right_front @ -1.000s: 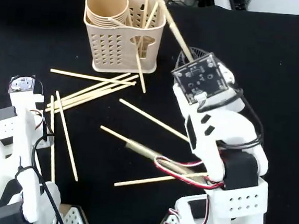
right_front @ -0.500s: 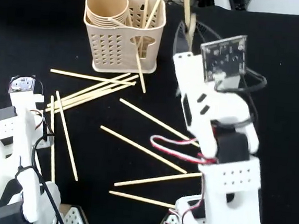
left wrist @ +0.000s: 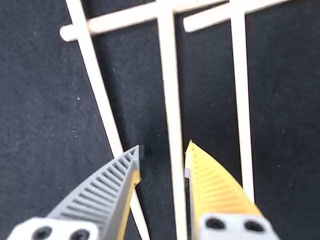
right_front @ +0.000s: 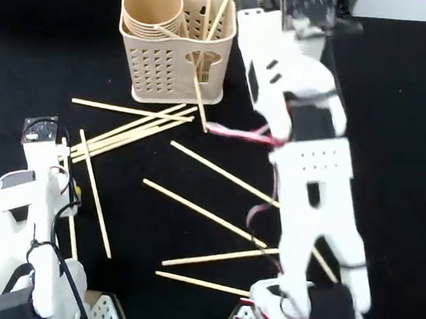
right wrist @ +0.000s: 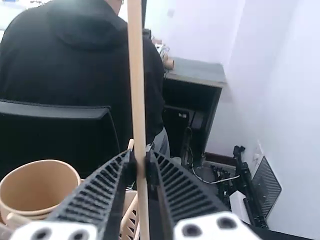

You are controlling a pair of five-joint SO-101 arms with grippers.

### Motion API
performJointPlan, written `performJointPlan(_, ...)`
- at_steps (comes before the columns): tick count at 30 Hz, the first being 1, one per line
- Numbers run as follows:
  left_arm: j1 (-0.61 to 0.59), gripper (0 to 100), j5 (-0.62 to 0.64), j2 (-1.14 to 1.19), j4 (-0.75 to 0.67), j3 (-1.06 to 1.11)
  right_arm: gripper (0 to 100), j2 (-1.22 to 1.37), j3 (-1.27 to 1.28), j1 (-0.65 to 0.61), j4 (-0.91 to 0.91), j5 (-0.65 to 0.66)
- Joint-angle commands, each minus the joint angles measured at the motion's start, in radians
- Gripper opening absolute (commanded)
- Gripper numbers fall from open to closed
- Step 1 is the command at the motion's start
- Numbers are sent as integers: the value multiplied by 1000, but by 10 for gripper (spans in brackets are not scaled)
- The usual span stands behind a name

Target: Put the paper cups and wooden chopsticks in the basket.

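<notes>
The basket [right_front: 177, 70] stands at the far side of the table [right_front: 396, 108]. It is a beige plastic tub with rounded corners and rows of small slots punched through its walls. A stack of tan paper cups [right_front: 151, 8] sits in its left part, rims nested one in another, with a thin stick resting in the top cup. A few upright chopsticks [right_front: 211, 6] stand in its right part, and a leaning chopstick [right_front: 199, 98] rests against its near wall.

The right gripper [right wrist: 136, 167], stretched out just right of the basket, is clamped on a pale, straight held chopstick [right wrist: 134, 75] that stands upright between its black ribbed fingers.

On the matt black table, loose chopsticks [right_front: 204, 212] lie flat and scattered, with several bunched left of centre. The left gripper [left wrist: 163, 150] hangs low over the near left ones, narrowly parted. One stick runs between its grey finger [left wrist: 117, 180] and yellow finger [left wrist: 212, 190], which are not closed on it.
</notes>
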Motion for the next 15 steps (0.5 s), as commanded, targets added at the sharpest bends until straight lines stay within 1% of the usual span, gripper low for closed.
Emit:
performJointPlan(1, 10, 162, -5, -17, -18, 2, 11, 87, -139, 17, -25, -12)
performJointPlan(5, 10, 162, 0, -15, -20, 10, 11, 179, -246, 18, -25, -72)
performJointPlan(7, 10, 162, 2, -15, -48, 28, 11, 220, -292, 32, -25, -112)
performJointPlan(9, 10, 162, 2, -21, -74, 44, 11, 255, -337, 41, -25, -167)
performJointPlan(13, 39, 162, 2, -21, -77, 48, 12, 325, -386, 81, -25, -298)
performJointPlan(15, 51, 162, 2, -21, -78, 50, 12, 354, -395, 84, -26, -334)
